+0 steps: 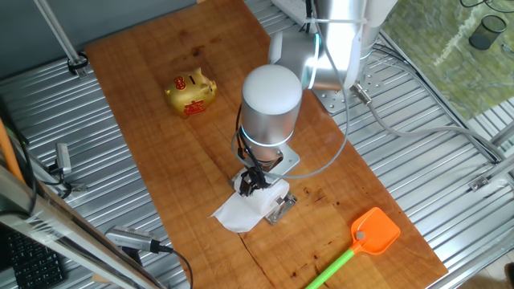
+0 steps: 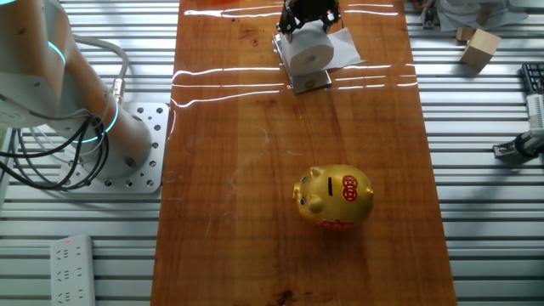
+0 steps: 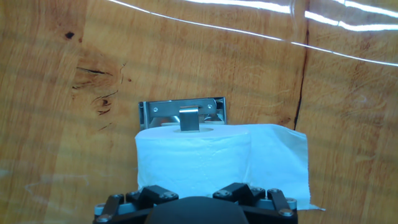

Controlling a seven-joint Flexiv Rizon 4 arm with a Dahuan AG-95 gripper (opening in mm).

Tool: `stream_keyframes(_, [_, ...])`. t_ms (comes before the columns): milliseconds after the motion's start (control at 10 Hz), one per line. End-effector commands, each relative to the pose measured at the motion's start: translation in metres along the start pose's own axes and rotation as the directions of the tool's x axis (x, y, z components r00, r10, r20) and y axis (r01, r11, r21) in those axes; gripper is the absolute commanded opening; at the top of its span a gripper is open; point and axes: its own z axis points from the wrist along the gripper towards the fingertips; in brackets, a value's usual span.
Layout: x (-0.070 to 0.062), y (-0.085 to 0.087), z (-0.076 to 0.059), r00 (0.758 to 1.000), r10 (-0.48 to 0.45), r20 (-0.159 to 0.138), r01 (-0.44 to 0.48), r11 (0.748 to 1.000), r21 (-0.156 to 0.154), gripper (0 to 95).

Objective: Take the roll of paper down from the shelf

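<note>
Approach step: gripper (image 2: 309, 19) poised directly over the roll of paper (image 2: 308, 53), which sits on the shelf (image 2: 309, 82) near the middle of the wooden table (image 2: 255, 187).

The roll is a soft white cylinder with a flat, wrinkled tail of tissue (image 3: 280, 158) spread beside it; the shelf is shiny folded metal, with a small tab (image 3: 188, 118) entering the core; the fingers look set about the roll's upper part, but whether they grip it cannot be told; the next move, by judgement, calls for a gentle closing grip, then sliding the core off the tab; the tissue will crush easily.
</note>
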Motion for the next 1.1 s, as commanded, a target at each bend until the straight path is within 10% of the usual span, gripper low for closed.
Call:
stream_keyframes(100, [0.0002,0.0011,-0.0022,1.0,-0.008,0.001,0.008,1.0,0.001,0.0])
stream_keyframes(1100, [0.0038,-0.0005,-0.0046,0.998,-0.059,0.002,0.059,0.998,0.008,0.0])
